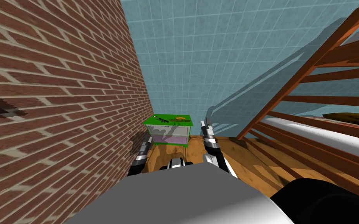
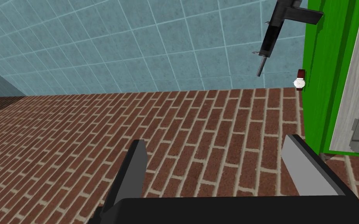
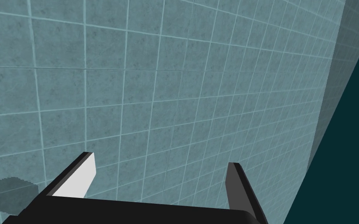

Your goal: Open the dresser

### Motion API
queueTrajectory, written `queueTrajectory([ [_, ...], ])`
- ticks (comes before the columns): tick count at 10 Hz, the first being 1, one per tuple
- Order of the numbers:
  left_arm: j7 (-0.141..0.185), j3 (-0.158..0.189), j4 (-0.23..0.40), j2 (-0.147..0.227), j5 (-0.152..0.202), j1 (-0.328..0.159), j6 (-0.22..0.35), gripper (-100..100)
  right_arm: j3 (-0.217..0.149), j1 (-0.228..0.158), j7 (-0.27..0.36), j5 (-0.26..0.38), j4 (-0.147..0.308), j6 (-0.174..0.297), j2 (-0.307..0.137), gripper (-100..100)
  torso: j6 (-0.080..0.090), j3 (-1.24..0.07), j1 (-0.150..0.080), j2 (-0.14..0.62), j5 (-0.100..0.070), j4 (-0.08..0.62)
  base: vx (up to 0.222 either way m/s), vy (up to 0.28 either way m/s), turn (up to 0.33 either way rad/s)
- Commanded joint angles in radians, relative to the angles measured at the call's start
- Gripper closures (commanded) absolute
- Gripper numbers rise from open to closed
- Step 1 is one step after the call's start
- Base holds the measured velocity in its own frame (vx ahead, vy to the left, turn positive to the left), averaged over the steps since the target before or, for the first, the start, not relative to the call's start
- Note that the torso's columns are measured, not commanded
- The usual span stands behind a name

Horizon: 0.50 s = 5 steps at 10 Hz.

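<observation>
Two items: left gripper, right gripper, fingers apart on both. Dresser ahead, untouched; approach should first square up to its grey front.

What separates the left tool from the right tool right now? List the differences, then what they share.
The left tool is close beside the green dresser, pointing at the brick wall; the right tool is apart from the dresser, off its right. In the head view the left tool sits lower in the picture than the right tool. Shared: both are open and hold nothing.
</observation>
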Motion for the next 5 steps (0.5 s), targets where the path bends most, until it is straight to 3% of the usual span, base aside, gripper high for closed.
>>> queueTrajectory([
  [1,0.002,-0.003,0.074,0.003,-0.004,-0.014,-0.041,-100,0.0,0.0,0.0,0.0,0.0,0.0,0.0,0,0.0,-0.002,0.0,-0.003,0.0,-0.001,0.115,0.001,-0.027],
  [5,0.003,-0.013,0.201,-0.002,-0.015,-0.044,-0.12,-100,0.0,0.0,0.0,0.0,0.0,0.0,0.0,0,0.0,0.0,-0.001,0.0,0.0,0.0,0.113,-0.012,-0.038],
])
